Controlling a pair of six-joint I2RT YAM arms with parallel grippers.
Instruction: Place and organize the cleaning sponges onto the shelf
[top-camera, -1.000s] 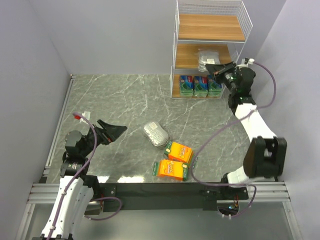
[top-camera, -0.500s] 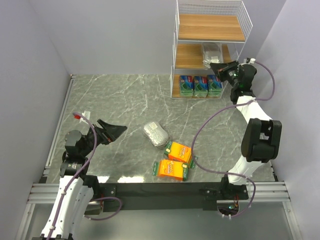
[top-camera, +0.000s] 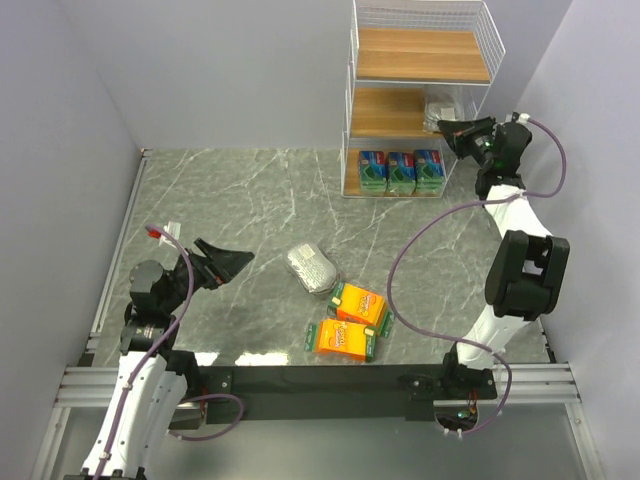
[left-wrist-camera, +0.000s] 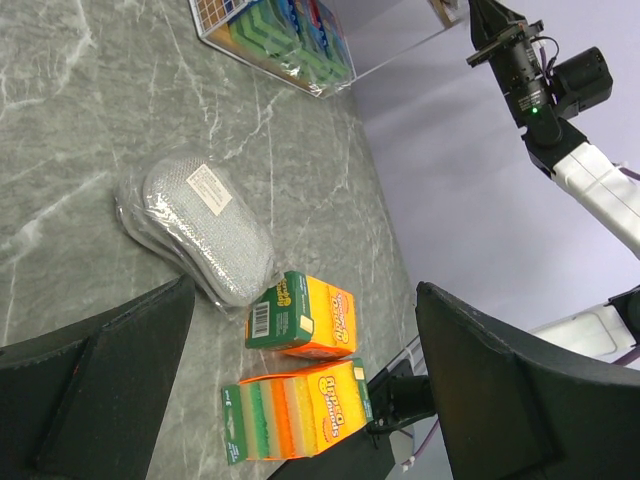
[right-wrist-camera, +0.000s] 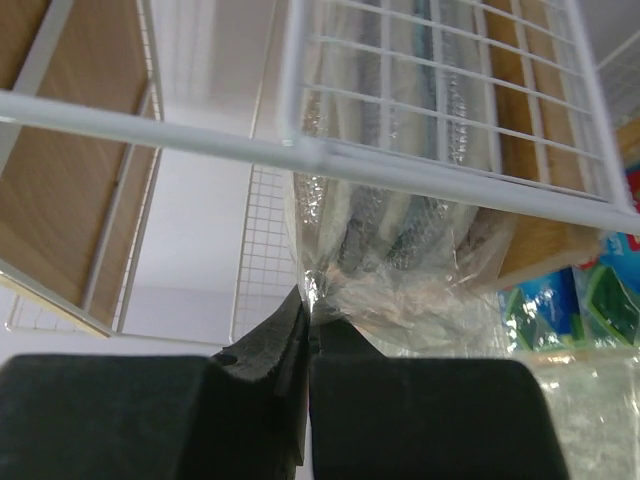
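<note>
The white wire shelf (top-camera: 420, 60) stands at the back right. Three blue-and-green packs (top-camera: 400, 171) sit on its bottom tier. My right gripper (top-camera: 447, 127) is shut on the wrapper edge of a clear-wrapped silvery pack (right-wrist-camera: 420, 250), which rests on the middle tier (top-camera: 440, 108) at its right end. A second silvery pack (top-camera: 310, 269) and two orange packs (top-camera: 358, 304) (top-camera: 345, 340) lie on the table; they also show in the left wrist view, the silvery pack (left-wrist-camera: 200, 225) and the orange packs (left-wrist-camera: 305, 315) (left-wrist-camera: 300, 410). My left gripper (top-camera: 232, 263) is open and empty, to their left.
Purple walls close in on both sides. The shelf's top board (top-camera: 422, 53) is bare. The black front rail (top-camera: 330, 378) runs along the table's near edge, just below the orange packs.
My right gripper has moved right and slightly down along the shelf's middle tier, carrying the silvery pack with it to the tier's right end. The left arm has not moved.
</note>
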